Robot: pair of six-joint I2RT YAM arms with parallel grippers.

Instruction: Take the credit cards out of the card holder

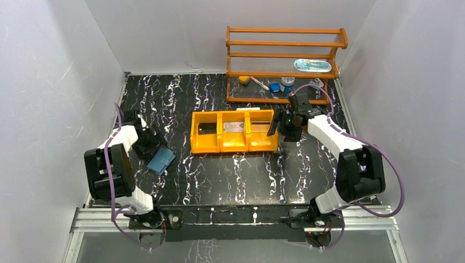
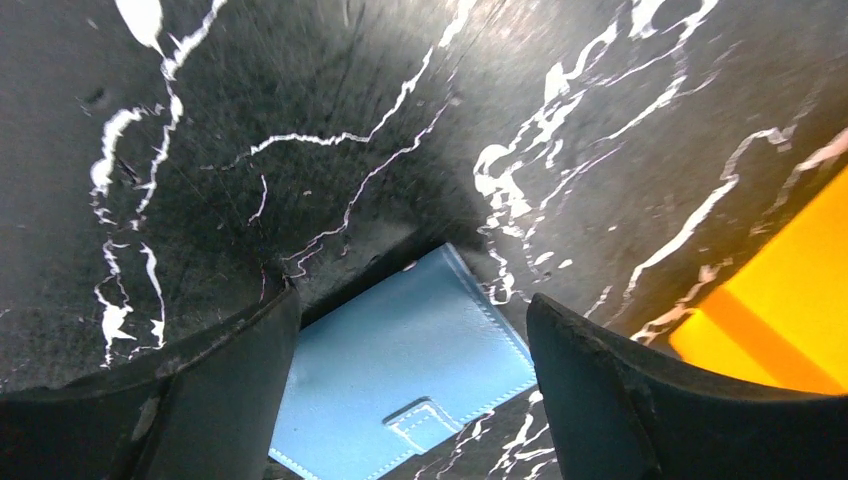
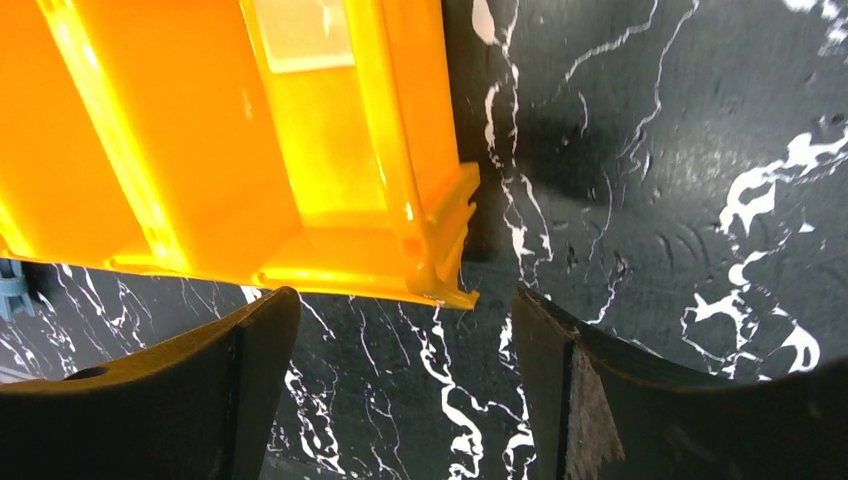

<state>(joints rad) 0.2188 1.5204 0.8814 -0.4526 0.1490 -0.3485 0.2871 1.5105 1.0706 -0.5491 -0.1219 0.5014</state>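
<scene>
The blue card holder (image 1: 160,160) lies closed on the black marbled table at the left. In the left wrist view it (image 2: 400,360) shows its stitched tab, lying under and between my fingers. My left gripper (image 1: 151,143) is open and empty just above the holder's far end, its midpoint (image 2: 410,390) over the leather. A dark card (image 1: 207,130) and a silvery-grey card (image 1: 233,126) lie in the orange tray (image 1: 233,148). My right gripper (image 1: 277,127) is open and empty at the tray's right end (image 3: 200,150); a pale card (image 3: 300,30) shows inside.
A wooden rack (image 1: 285,60) with small items stands at the back right, close behind my right arm. White walls close in the table on the left, back and right.
</scene>
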